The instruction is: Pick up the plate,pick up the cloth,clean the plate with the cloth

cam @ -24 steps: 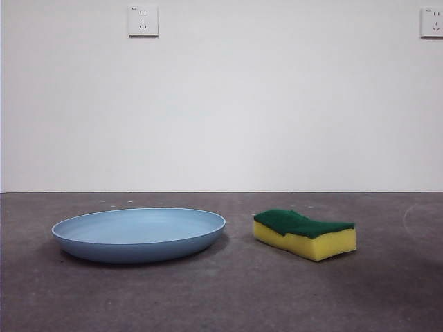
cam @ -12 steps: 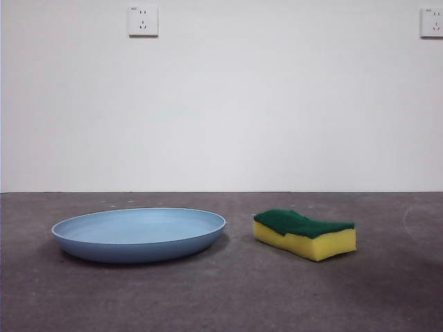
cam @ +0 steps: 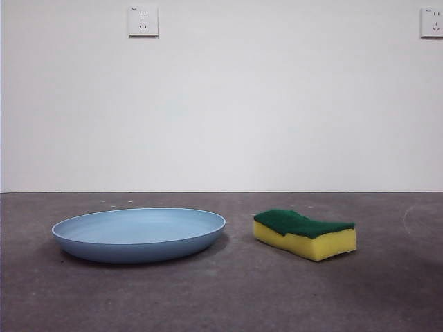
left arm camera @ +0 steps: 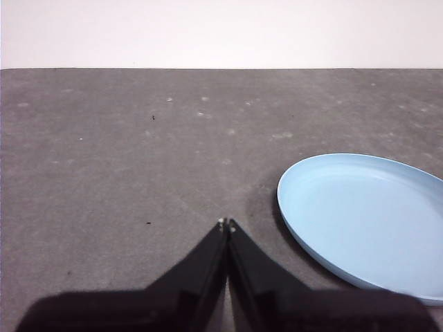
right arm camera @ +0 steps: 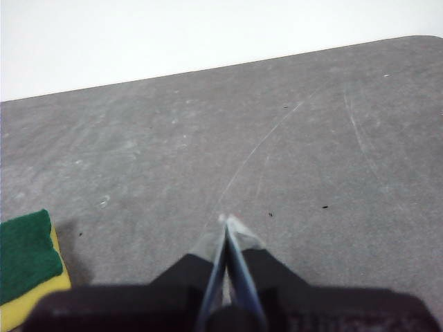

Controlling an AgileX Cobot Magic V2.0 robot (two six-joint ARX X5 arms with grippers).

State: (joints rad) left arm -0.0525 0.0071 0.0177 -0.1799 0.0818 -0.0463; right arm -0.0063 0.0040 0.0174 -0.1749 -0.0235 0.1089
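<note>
The light-blue plate (cam: 138, 234) lies flat on the grey table, left of centre in the front view. The cloth (cam: 305, 234), a yellow sponge with a dark green top, rests just to its right. In the left wrist view my left gripper (left arm camera: 226, 223) is shut with nothing in it, a short way off the plate's (left arm camera: 367, 214) rim. My right gripper (right arm camera: 227, 221) is shut and empty too, hovering over bare table, with the cloth (right arm camera: 28, 263) showing off to one side. Neither arm shows in the front view.
A white wall with two power sockets (cam: 142, 21) rises behind the table. The grey tabletop (cam: 228, 297) is scuffed and scratched, and its rounded corner (right arm camera: 422, 41) shows in the right wrist view.
</note>
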